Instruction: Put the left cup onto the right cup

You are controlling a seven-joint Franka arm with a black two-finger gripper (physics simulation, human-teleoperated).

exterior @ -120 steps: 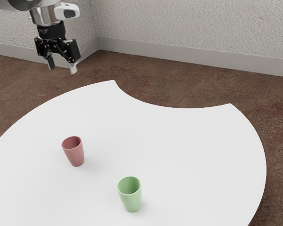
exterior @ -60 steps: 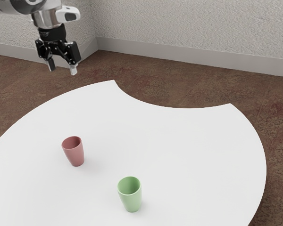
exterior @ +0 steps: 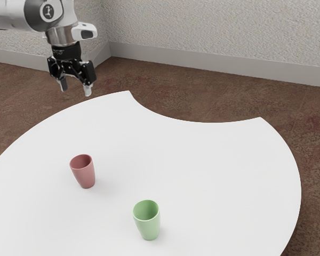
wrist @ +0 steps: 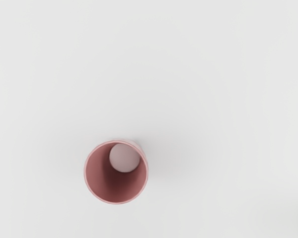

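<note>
A pink cup (exterior: 82,170) stands upright on the white table (exterior: 202,160), toward the exterior view's left. A green cup (exterior: 146,219) stands upright nearer the front edge, to the pink cup's right. My gripper (exterior: 76,87) hangs high above the table's far left part, well above the pink cup, open with nothing between its fingers. In the wrist view I look straight down into the pink cup (wrist: 115,171), seeing its round mouth and pale bottom on the white table (wrist: 213,74).
The table has a curved notch cut into its far edge (exterior: 165,114). Brown floor (exterior: 213,90) and a pale wall with a baseboard lie beyond it.
My hand has come down and shifted slightly to the exterior view's right. Both cups stay where they were.
</note>
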